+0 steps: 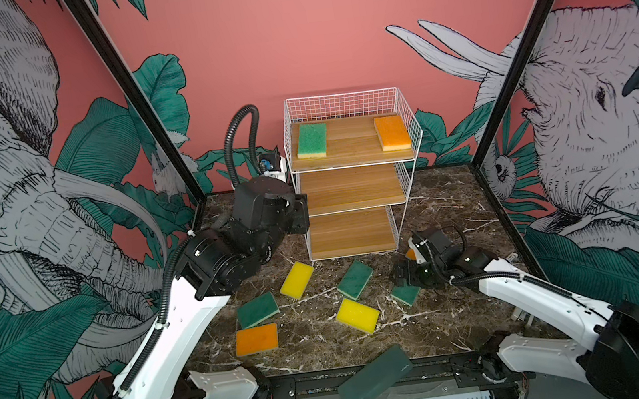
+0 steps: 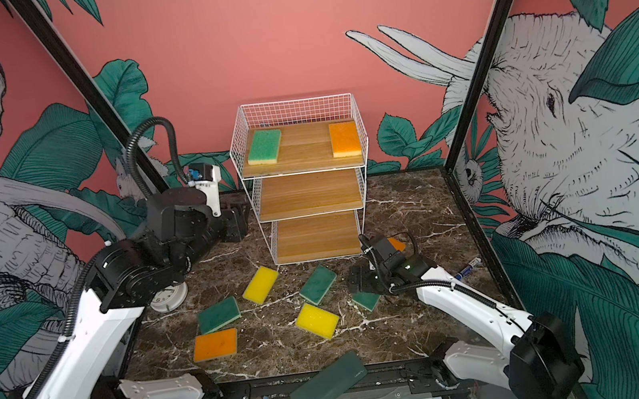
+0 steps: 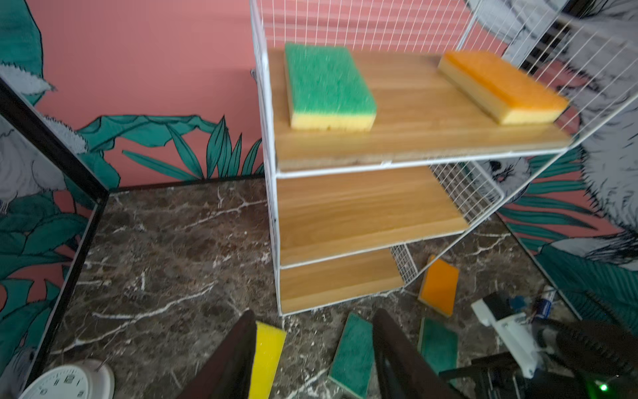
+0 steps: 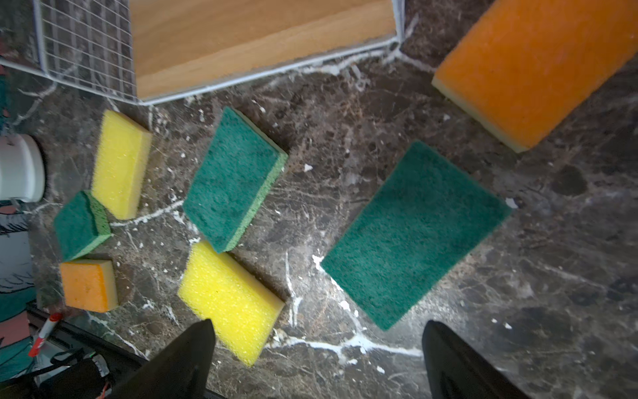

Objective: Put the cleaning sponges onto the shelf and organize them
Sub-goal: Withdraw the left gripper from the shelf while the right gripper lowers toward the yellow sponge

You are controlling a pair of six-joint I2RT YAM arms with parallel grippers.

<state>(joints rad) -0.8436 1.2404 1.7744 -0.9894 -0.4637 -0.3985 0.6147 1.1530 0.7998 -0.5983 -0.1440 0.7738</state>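
shelf (image 1: 350, 188) top: green sponge (image 1: 311, 140), orange sponge (image 1: 392, 133) sit at opposite ends, seemingly for order | left gripper (image 3: 315, 312) beside shelf: parted; empty | right gripper (image 4: 318, 322) before shelf: wide, likely to straddle dark green sponge (image 4: 414, 235)

Both top views are bright, evenly lit by soft, diffuse light, and shadows beneath the shelf (image 1: 352, 161) are faint. Wide-angle distortion bows the black frame posts (image 1: 138, 107) toward the picture edges. The left wrist view is smeared. The shelf's wire grid and wood grain streak, and the left pincer (image 3: 315, 312) is a dark, unfocused shape. In the right wrist view a pool of light falls on the tabletop (image 4: 362, 342) in front of the shelf and glares on the yellow sponge (image 4: 231, 300). The corners darken, and the right pincer (image 4: 319, 323) is a black, blurred silhouette.
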